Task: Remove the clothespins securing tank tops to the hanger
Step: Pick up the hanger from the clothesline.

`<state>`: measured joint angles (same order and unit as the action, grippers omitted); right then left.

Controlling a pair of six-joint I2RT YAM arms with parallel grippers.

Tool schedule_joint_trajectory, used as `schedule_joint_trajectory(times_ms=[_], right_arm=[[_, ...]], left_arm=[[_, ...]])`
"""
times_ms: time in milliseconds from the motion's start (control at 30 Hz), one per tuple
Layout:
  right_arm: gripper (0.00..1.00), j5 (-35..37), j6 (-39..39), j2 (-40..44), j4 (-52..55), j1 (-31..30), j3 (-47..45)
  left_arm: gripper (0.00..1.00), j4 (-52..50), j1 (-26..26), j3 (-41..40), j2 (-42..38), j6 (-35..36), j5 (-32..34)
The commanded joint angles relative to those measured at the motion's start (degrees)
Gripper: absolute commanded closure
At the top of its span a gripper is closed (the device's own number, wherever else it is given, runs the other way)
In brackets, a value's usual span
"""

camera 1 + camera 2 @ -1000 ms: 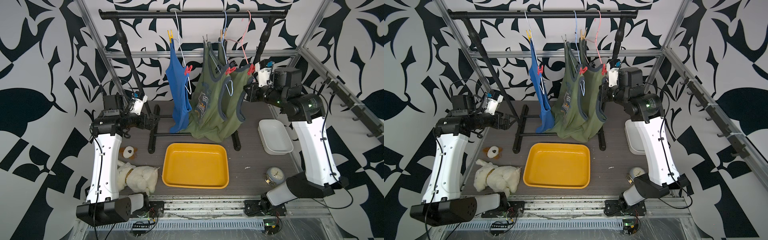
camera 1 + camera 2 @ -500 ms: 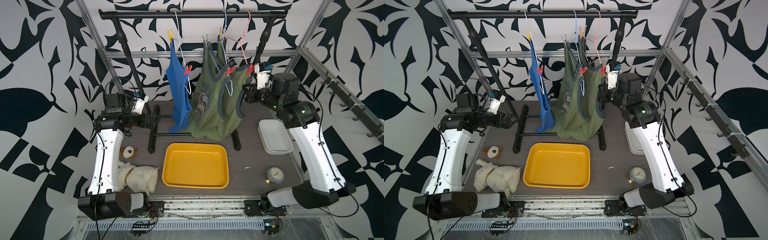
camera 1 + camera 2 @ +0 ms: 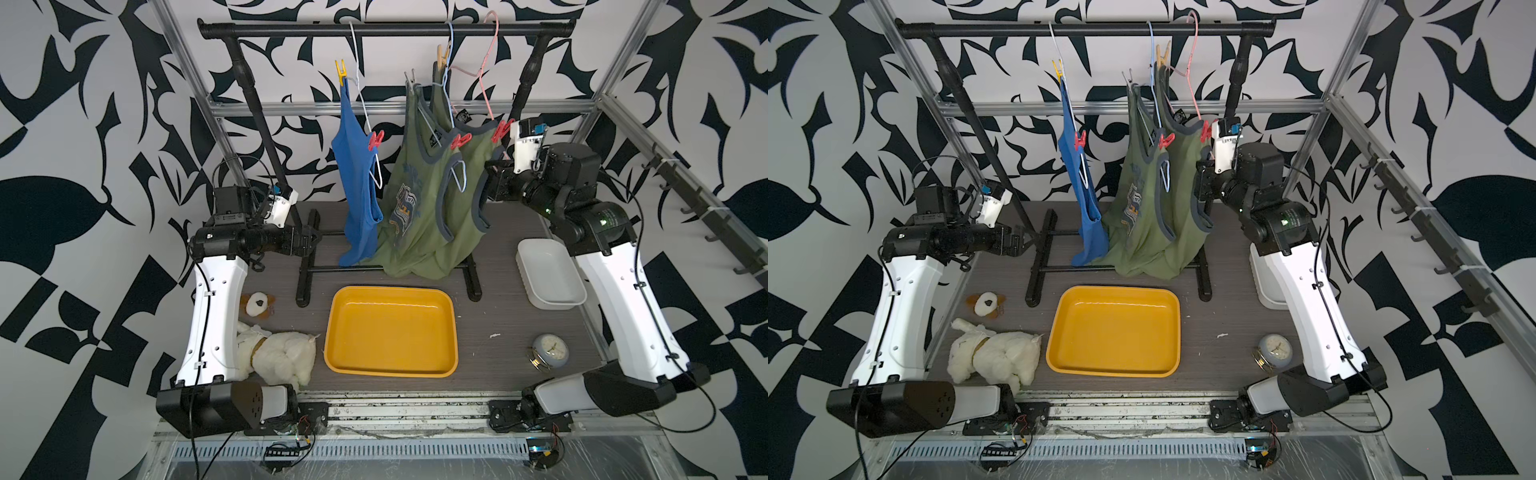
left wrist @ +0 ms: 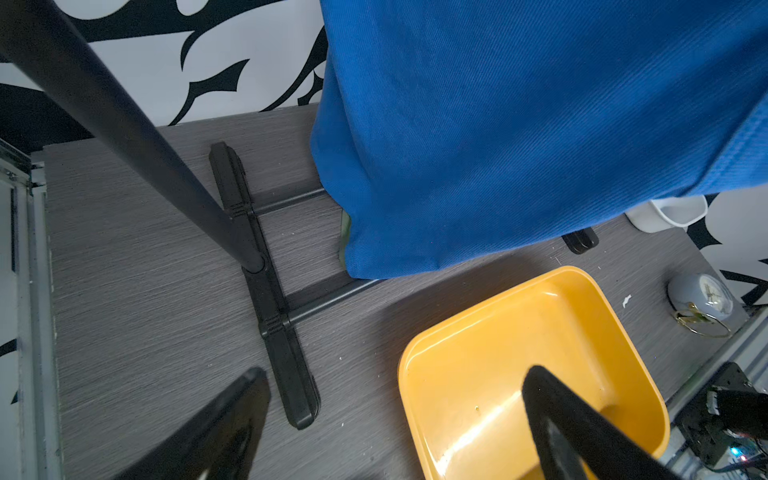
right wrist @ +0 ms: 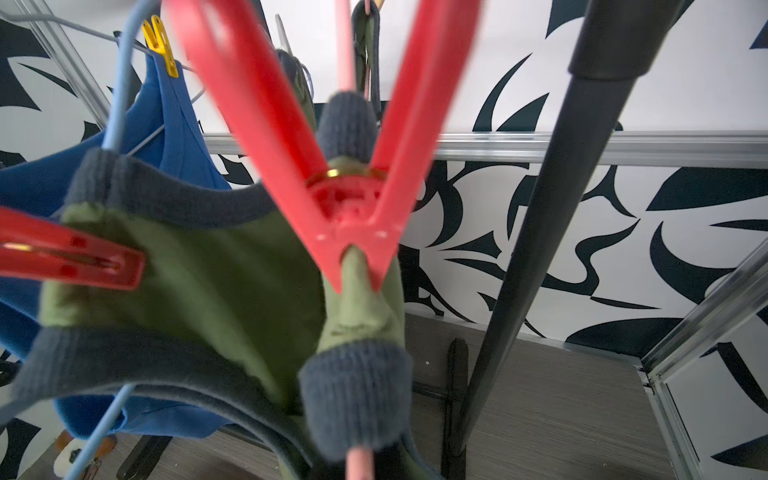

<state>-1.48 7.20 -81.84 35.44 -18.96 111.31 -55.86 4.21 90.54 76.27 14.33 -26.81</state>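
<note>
Three tank tops hang from wire hangers on the black rail: a blue one (image 3: 357,187), a printed olive one (image 3: 415,199) and a second olive one (image 3: 469,178). Clothespins grip their straps: yellow (image 3: 341,71), tan wooden (image 3: 443,54), and three coral ones (image 3: 376,139), (image 3: 461,140), (image 3: 501,131). The right gripper (image 3: 494,183) presses into the second olive top's edge just below the last coral clothespin (image 5: 353,199). Cloth hides its jaws in the right wrist view. The left gripper (image 3: 311,241) is open and empty, low beside the blue top (image 4: 498,124).
A yellow tray (image 3: 390,328) lies in front of the rack. A white bin (image 3: 546,266) stands on the right and a small clock (image 3: 549,351) near the front right. A plush toy (image 3: 274,353) lies at the front left. The rack's foot (image 4: 270,291) is under the left gripper.
The right arm's elbow has dropped and its wrist has edged closer to the olive tank top. The left gripper has shifted slightly towards the rack. Neither gripper has changed state.
</note>
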Motion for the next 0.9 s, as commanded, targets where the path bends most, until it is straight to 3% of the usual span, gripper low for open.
schedule_joint_trajectory(times_ms=[0,567,867], right_arm=[[1.00,1.8,-1.0,1.7,-10.6,-0.1,2.9],[1.00,2.8,-3.3,6.7,-6.8,-0.1,3.4],[1.00,3.6,-4.0,4.2,-4.4,-0.1,10.0]], left_arm=[[0.01,-1.0,-0.2,2.4,0.2,-0.7,-0.5],[0.01,-0.9,-0.9,4.4,0.7,-1.8,-0.9],[0.01,-0.9,-1.3,4.4,0.7,-1.8,-0.9]])
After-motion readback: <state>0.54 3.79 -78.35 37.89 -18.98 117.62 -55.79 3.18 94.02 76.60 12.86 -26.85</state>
